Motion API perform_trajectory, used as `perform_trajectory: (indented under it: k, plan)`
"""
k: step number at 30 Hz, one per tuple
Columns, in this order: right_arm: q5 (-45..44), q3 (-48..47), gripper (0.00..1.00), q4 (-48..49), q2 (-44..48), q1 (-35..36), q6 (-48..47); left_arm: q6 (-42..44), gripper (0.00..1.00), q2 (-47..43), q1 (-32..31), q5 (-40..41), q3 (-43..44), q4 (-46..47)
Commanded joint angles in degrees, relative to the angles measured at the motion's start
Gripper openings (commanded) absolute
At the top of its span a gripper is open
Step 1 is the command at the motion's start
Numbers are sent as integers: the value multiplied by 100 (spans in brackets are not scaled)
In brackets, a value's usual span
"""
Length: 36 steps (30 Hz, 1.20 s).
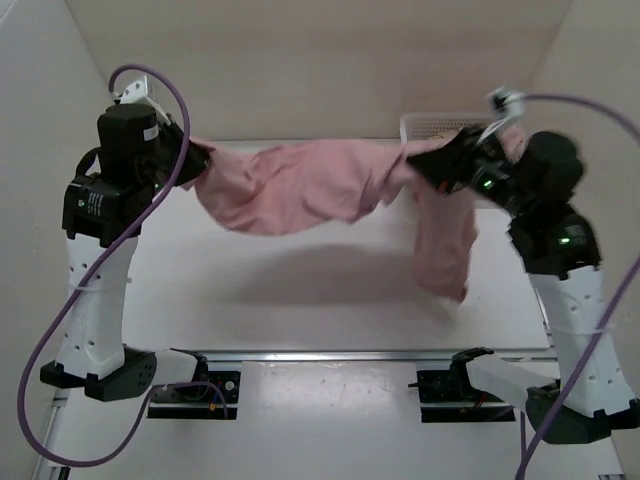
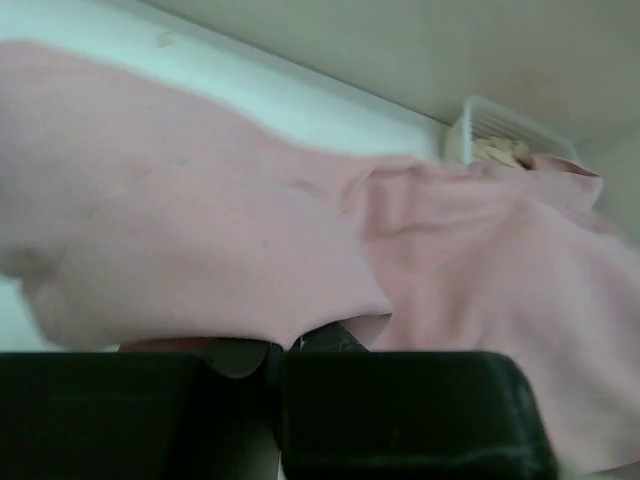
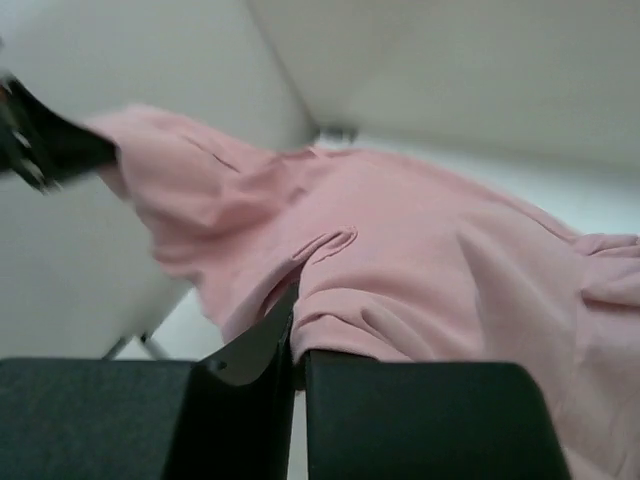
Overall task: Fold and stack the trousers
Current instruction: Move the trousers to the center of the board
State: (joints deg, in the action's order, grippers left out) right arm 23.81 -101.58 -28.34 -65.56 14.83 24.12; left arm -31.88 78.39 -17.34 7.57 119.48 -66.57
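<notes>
The dusty-pink trousers [image 1: 300,185] hang off the table, stretched in a sagging span between both arms. My left gripper [image 1: 203,160] is shut on the left end of the cloth. My right gripper [image 1: 428,160] is shut on the right end, and one leg [image 1: 445,250] droops below it toward the table. In the left wrist view the trousers [image 2: 200,230] fill the frame above my left gripper [image 2: 285,345], whose jaws pinch a fabric edge. The right wrist view shows the trousers [image 3: 430,270] bunched in my right gripper [image 3: 295,335], jaws tight together.
A white wire basket [image 1: 432,124] stands at the back right, behind the right gripper; the left wrist view shows the basket [image 2: 470,125] holding a beige garment [image 2: 500,152]. The white table [image 1: 300,300] lies beneath the cloth. Walls close in at the back and sides.
</notes>
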Motion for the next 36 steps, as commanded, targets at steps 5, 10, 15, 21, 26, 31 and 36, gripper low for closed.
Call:
perform_trajectory:
  k: [5, 10, 15, 21, 26, 31, 36]
  plan:
    - [-1181, 3381, 64, -1036, 360, 1250, 120, 164, 100, 123, 547, -299, -1716, -14]
    - [-2881, 3382, 89, -1781, 1176, 953, 58, 287, 100, 256, 548, -450, -2148, 135]
    - [-2988, 3382, 50, -1413, 855, -276, 110, 287, 99, 256, 495, -563, -2254, 302]
    - [-2304, 2478, 100, -991, -1376, -1157, 163, 340, 100, 72, 442, -678, -2447, 302]
    - [-1547, 1915, 100, -146, -2723, -1710, 549, 340, 100, -157, 442, -678, -2579, 188]
    - [-1344, 1554, 100, 249, -3858, -1905, 752, 463, 100, -315, 442, -371, -2526, -154]
    - [-1344, 1106, 82, 469, -4658, -1905, 805, 525, 100, -316, 442, -318, -2526, -155]
